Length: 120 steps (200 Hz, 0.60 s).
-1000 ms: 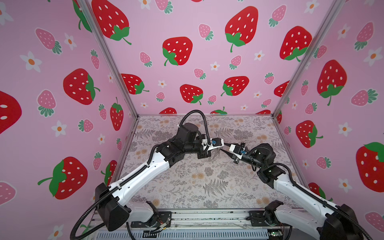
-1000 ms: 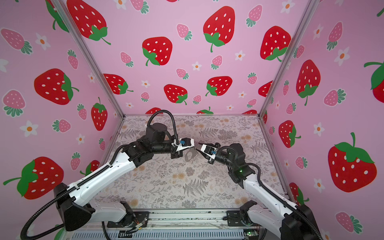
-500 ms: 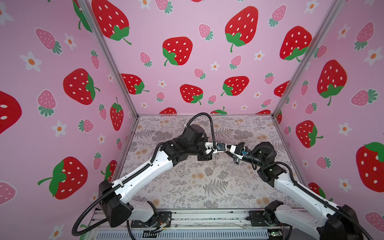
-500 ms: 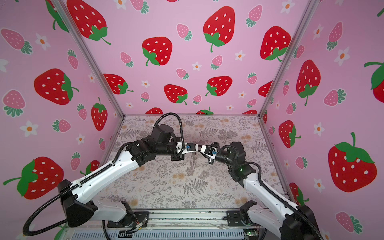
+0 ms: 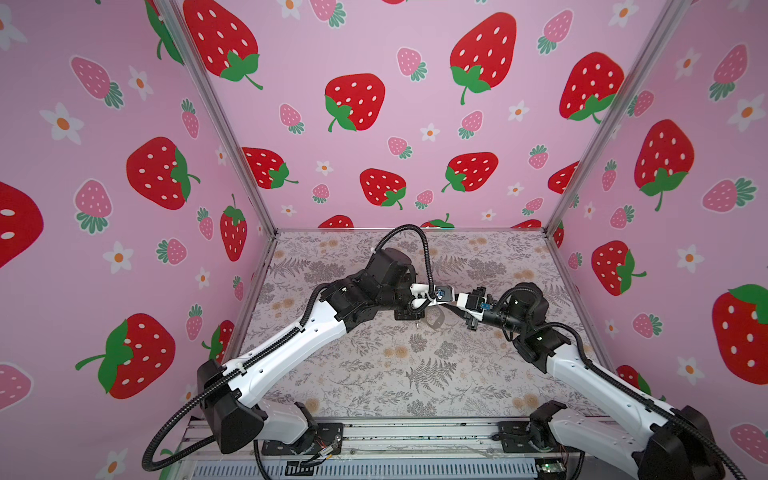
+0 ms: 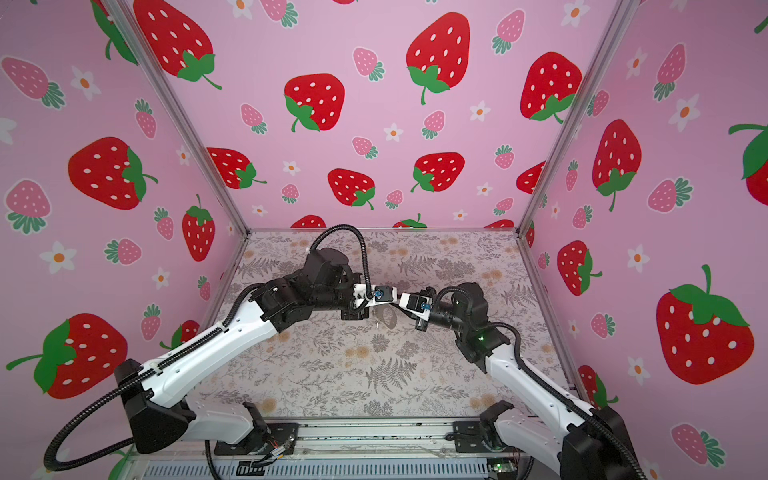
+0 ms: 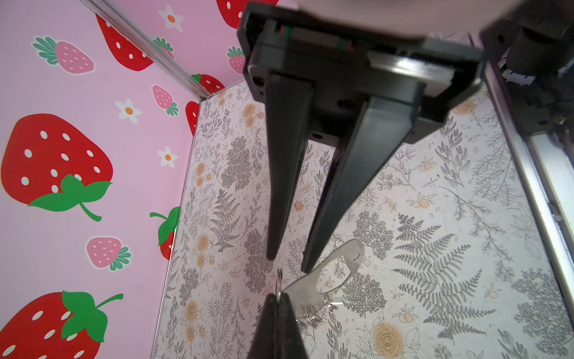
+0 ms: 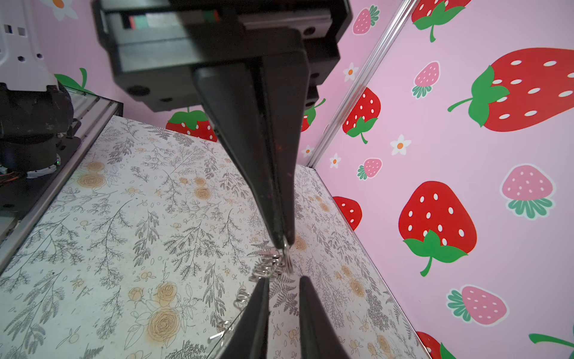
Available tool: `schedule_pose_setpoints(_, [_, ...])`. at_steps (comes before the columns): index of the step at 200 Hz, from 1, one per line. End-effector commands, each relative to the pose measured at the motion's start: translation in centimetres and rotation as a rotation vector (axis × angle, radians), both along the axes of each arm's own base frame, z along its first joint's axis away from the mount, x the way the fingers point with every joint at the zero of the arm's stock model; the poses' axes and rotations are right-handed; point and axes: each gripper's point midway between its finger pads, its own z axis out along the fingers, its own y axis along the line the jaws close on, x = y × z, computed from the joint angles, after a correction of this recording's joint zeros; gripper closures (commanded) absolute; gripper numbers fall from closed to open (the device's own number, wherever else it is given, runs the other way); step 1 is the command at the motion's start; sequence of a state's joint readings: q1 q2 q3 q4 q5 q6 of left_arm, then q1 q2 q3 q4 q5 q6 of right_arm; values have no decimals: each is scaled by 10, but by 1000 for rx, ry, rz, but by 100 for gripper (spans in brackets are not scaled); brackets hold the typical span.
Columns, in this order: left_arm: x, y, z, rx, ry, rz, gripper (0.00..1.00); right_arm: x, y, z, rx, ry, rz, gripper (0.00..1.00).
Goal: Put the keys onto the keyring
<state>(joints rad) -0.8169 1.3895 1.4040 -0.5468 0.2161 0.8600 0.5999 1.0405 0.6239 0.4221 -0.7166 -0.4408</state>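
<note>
The left gripper (image 7: 276, 300) has its jaws pressed together, pinching the keyring (image 7: 299, 290) at the edge that carries the small silver rings (image 8: 270, 264). The clear plate hangs from those jaws over the middle of the table (image 7: 435, 248). The right gripper (image 7: 287, 264) faces it tip to tip, its jaws slightly spread with a bare gap between them, their tips just beside the pinched edge.

From my end the table (image 5: 374, 374) is one flat sheet printed with grey ferns and tan flowers, walled in pink on three sides; the keyring (image 7: 302, 295) hangs well above it, not touching.
</note>
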Motion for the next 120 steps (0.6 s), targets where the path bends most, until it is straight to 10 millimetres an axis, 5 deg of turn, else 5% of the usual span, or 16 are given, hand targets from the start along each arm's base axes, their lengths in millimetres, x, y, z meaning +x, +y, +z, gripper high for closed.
schedule_pose_setpoints(1, [-1,-6,15,-3,-39,-26,100,-5,3,10,-1,-30,37,81])
schedule_pose_setpoints(120, [-6,-8,13,29,-60,-40,100,-2,7,15,36,-5,45,90])
